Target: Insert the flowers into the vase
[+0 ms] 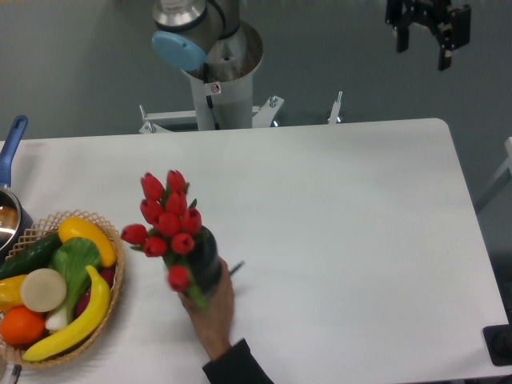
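Camera view: flowers (pixel 166 220) sit in the vase (pixel 206 260), gripped by a human hand (pixel 210 308) just beside the fruit basket (pixel 112 312), while the gripper (pixel 422 36) hangs well apart, jaws open and empty; risk: top-heavy bunch tips on release.

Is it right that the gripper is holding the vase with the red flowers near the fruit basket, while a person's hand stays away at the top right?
No, the roles are swapped. In the camera view a person's hand holds the vase with the flowers near the fruit basket, while the gripper hangs empty at the top right, away from the table.
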### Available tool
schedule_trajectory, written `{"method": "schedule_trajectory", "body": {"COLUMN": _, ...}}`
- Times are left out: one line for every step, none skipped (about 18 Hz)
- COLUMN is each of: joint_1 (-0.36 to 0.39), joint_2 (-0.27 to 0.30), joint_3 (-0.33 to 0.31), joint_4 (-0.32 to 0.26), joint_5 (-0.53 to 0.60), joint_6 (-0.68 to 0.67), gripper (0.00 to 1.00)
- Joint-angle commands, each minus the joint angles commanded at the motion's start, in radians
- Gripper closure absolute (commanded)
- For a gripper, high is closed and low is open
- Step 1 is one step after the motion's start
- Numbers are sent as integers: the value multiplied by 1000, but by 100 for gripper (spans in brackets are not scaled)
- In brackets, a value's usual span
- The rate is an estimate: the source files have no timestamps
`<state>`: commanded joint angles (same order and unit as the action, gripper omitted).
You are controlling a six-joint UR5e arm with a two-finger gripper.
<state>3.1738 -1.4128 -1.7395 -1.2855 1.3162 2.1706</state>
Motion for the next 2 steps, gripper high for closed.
{"method": "schedule_trajectory", "body": {"joint_1": 0, "joint_2": 0, "joint_3": 0, "joint_4": 0, "joint_5": 0, "joint_6": 0, "gripper": 0}}
{"method": "schedule_trajectory", "body": {"joint_1": 0, "joint_2": 0, "joint_3": -2, "joint_4": 0, "joint_5": 0, "joint_6": 0, "gripper": 0}}
